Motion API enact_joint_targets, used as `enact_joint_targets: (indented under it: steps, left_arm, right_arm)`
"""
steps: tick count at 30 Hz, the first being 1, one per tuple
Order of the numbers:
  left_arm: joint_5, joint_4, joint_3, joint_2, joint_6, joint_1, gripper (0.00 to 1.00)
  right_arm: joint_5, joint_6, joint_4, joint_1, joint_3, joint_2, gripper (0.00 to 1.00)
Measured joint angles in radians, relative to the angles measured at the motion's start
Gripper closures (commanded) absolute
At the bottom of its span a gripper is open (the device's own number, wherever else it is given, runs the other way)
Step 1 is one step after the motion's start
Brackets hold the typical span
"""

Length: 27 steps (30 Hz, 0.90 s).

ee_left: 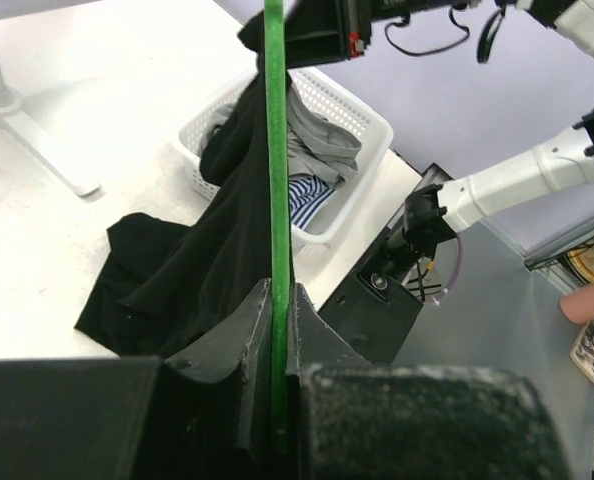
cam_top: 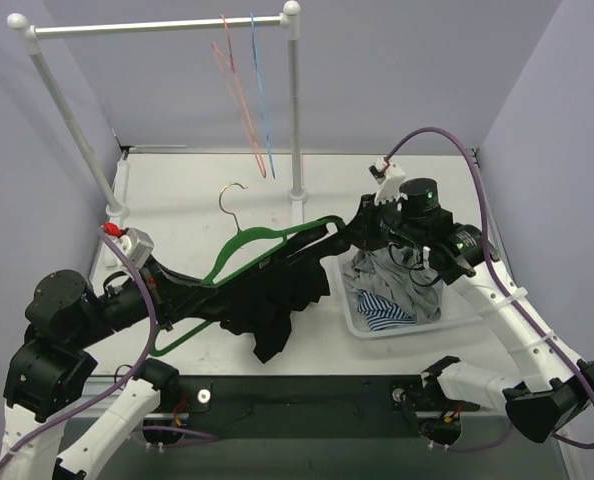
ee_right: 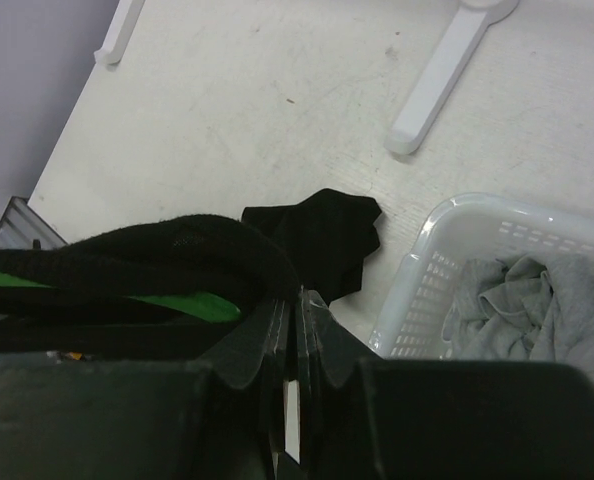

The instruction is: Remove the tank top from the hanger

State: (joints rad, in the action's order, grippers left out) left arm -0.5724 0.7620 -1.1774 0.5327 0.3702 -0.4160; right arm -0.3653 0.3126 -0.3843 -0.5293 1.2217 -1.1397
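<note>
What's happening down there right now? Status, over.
Left gripper shut on green hanger. Right gripper shut on black tank top. Top not yet off. Laundry basket close beside.

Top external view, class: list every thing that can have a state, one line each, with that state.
green hanger: off the rack, tilted, gripped by left pincer
tank top: partly on the green hanger, hem trailing on the table
left pincer: shut on the green hanger
right pincer: shut on the tank top
basket: holds clothes
</note>
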Motion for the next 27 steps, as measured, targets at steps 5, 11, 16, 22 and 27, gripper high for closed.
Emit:
enact_joint_targets:
  steps: [5,11,16,22,27]
  left_arm:
    - [0.080,0.066,-0.062,0.014,-0.043,-0.007,1.00]
    - [0.204,0.010,-0.118,0.040,-0.060,-0.007,1.00]
    - [0.216,-0.037,-0.121,0.041,-0.044,-0.006,1.00]
    - [0.183,-0.093,-0.105,0.035,0.010,-0.007,1.00]
    - [0.183,-0.124,-0.089,0.037,0.050,-0.007,1.00]
  right_arm:
    - [-0.041,0.026,0.039,0.002,-0.069,0.075,1.00]
    - [-0.119,0.051,0.031,-0.012,-0.098,0.148,1.00]
    - [-0.132,0.053,0.024,-0.015,-0.107,0.169,1.00]
    - [-0.141,0.090,0.077,-0.030,-0.128,0.180,1.00]
    - [-0.127,0.107,0.219,-0.176,-0.230,0.203,0.87]
